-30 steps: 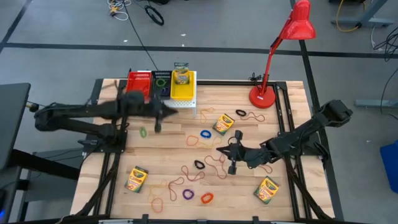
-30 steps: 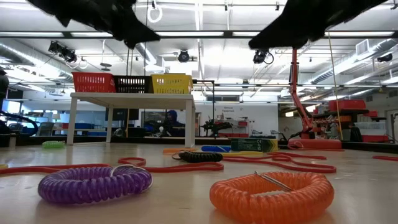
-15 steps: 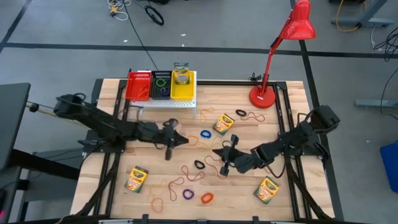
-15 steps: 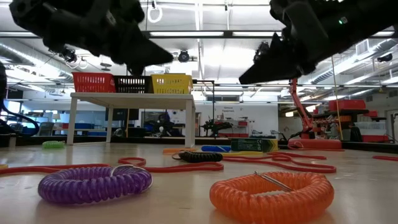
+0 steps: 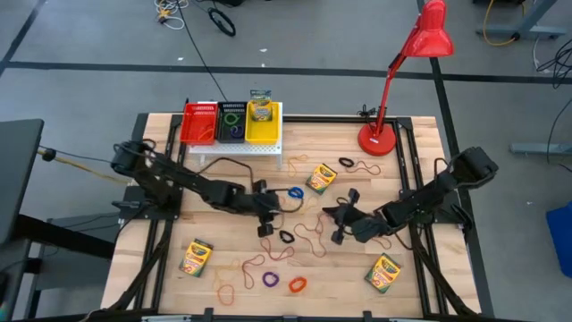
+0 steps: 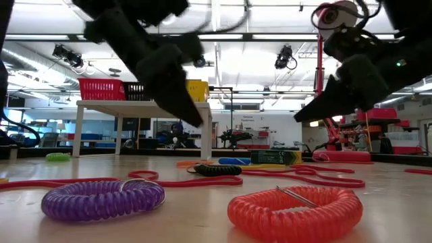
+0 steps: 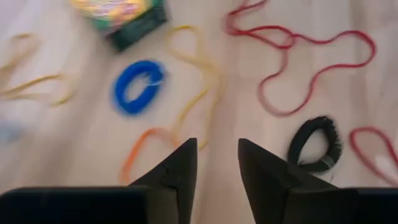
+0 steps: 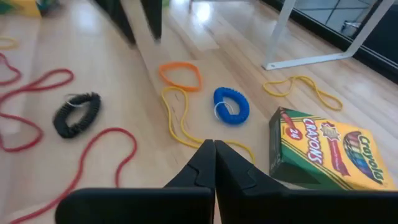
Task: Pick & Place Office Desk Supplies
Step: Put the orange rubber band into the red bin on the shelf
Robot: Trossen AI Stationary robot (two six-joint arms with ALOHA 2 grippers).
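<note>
Wooden planks carry the scattered supplies, and the left hand (image 5: 263, 229) dips toward them, fingers (image 7: 177, 168) parted and empty, just short of an orange band (image 7: 138, 153) and the blue loop (image 7: 136, 94), likely lining up a pick. The right hand (image 5: 337, 235) hovers mid-surface, pressed together, holding nothing, near a crayon box (image 8: 326, 151). Beyond the surface (image 5: 411, 143): grey floor; on the planks, a red lamp (image 5: 407, 76).

high: straight down | low: table-level | wrists: close, share blue loop (image 7: 137, 87)
</note>
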